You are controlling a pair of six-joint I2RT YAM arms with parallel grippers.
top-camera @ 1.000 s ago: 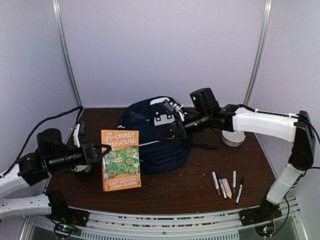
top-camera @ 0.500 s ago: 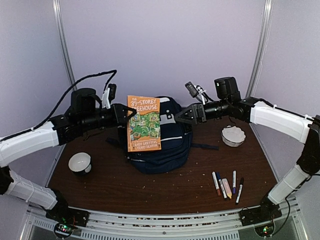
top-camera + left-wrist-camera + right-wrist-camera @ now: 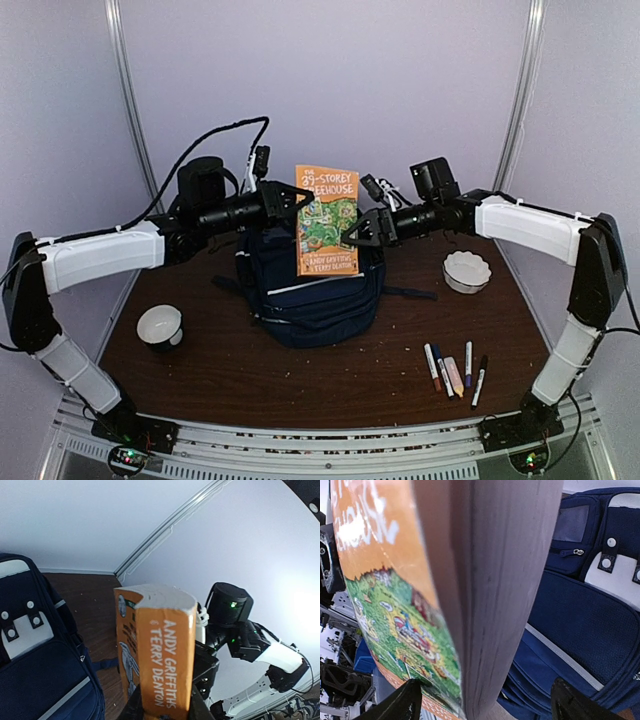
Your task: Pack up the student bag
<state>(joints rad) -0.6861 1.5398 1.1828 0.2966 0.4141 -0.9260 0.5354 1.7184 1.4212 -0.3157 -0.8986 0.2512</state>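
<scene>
The left gripper (image 3: 290, 203) is pinching an orange paperback book (image 3: 327, 220) at its spine side, one finger pressing on each cover. It is holding the book upright in the air with the front cover facing the top camera. The book is hanging just above the rear part of the student bag (image 3: 315, 300), which is lying in the middle of the table (image 3: 350, 390), its navy fabric and white patches showing in both wrist views. In the left wrist view the spine is rising from between the fingers, with the bag lying below and to the left. The right gripper (image 3: 360, 236) is hovering on the opposite side, at the book's lower right corner, with its fingers (image 3: 402, 705) standing wide apart. The right wrist view is showing the book's page edge running down between them, and neither finger appears to be pressing on it. A white bowl (image 3: 160, 325) is sitting on the table's left side and a scalloped white dish (image 3: 467, 270) on its right. A row of marker pens (image 3: 455, 372) is lying near the front right, well apart from the bag
</scene>
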